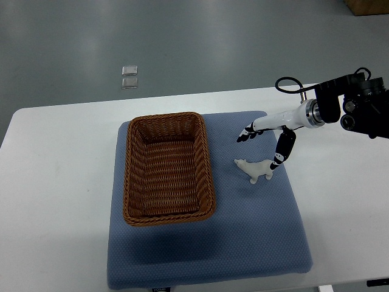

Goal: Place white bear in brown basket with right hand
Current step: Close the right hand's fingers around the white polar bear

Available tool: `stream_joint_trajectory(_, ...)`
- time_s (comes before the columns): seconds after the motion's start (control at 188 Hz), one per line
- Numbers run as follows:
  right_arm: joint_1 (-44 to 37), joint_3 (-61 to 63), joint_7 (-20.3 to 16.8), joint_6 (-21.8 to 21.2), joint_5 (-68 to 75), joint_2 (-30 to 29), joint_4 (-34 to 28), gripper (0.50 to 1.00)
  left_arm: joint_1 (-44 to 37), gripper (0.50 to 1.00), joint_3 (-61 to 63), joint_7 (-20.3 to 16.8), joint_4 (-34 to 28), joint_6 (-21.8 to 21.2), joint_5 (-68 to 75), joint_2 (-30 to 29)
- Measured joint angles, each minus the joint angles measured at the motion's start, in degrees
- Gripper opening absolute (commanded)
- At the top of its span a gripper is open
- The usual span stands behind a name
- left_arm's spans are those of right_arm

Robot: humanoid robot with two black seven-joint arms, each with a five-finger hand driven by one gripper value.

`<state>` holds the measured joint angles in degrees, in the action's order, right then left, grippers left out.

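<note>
A small white bear (254, 170) lies on the blue mat (243, 243), just right of the brown wicker basket (135, 182), which holds nothing. My right hand (262, 147) hovers over the bear from the right, fingers spread. Its thumb tip (275, 164) reaches down to the bear's rear end, while the other fingers (246, 135) point left above the bear's head. The hand holds nothing. The left arm does not show.
The mat lies on a white table (55, 182). Two small clear objects (129, 77) sit on the grey floor beyond the table's far edge. A brown box corner (368, 6) shows at top right.
</note>
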<state>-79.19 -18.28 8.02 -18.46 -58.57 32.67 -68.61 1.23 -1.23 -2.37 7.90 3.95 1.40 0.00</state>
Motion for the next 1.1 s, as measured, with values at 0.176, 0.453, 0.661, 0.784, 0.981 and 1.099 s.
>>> stream_joint_trajectory(0.176, 2.2, 0.0, -0.1, 1.7, 0.2, -1.5, -0.7, 0.917, 0.0, 1.0, 0.0, 0.0, 0.0, 0.0, 0.0, 0.0)
stream_joint_trajectory(0.453, 4.1, 0.1, -0.2, 4.6, 0.1, -2.0, 0.2, 0.909, 0.0, 1.0, 0.0, 0.0, 0.0, 0.0, 0.0, 0.0)
stream_joint_trajectory(0.661, 5.4, 0.1, -0.1, 5.7, -0.1, -2.1, 0.2, 0.895, 0.0, 1.0, -0.1, 0.0, 0.0, 0.0, 0.0, 0.0)
stream_joint_trajectory(0.784, 5.4, 0.1, 0.0, 5.7, -0.3, -2.1, 0.2, 0.836, 0.0, 1.0, -0.1, 0.0, 0.0, 0.0, 0.0, 0.0)
stream_joint_trajectory(0.981, 6.0, 0.1, 0.0, 5.8, -0.9, -2.2, 0.5, 0.834, 0.0, 1.0, -0.1, 0.0, 0.0, 0.0, 0.0, 0.0)
stream_joint_trajectory(1.099, 6.1, 0.1, 0.0, 5.9, -1.3, -2.2, 0.6, 0.805, 0.0, 1.0, -0.1, 0.0, 0.0, 0.0, 0.0, 0.0)
